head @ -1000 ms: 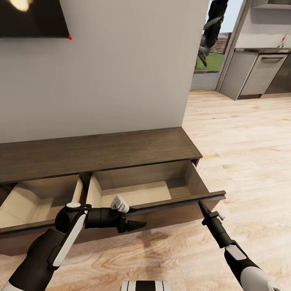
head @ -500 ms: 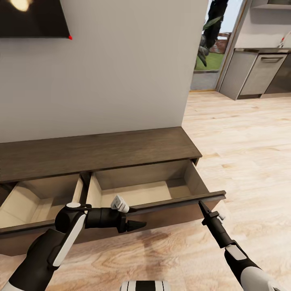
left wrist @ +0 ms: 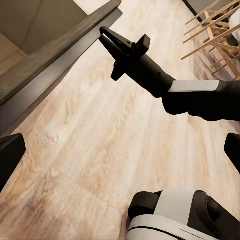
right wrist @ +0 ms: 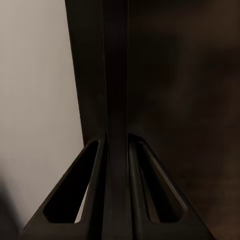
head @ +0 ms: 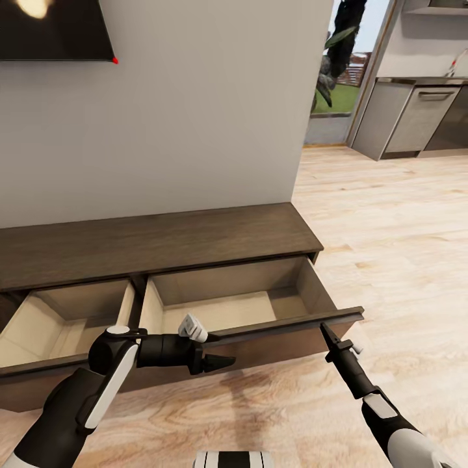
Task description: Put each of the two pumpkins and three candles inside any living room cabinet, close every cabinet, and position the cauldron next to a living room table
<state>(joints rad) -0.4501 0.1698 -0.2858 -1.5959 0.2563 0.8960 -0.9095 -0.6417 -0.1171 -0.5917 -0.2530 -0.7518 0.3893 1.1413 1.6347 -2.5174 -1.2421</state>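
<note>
The long dark brown cabinet stands against the wall with two drawers pulled out. The pale interiors of the left drawer and the right drawer show nothing inside. My right gripper is shut on the top edge of the right drawer front, near its right end. In the right wrist view the dark panel runs between the fingers. My left gripper hangs open before the same drawer front, holding nothing. The pumpkins, candles and cauldron are out of view.
A dark TV hangs on the wall above the cabinet. Light wooden floor stretches to the right toward a doorway and grey kitchen units. A wooden chair appears in the left wrist view.
</note>
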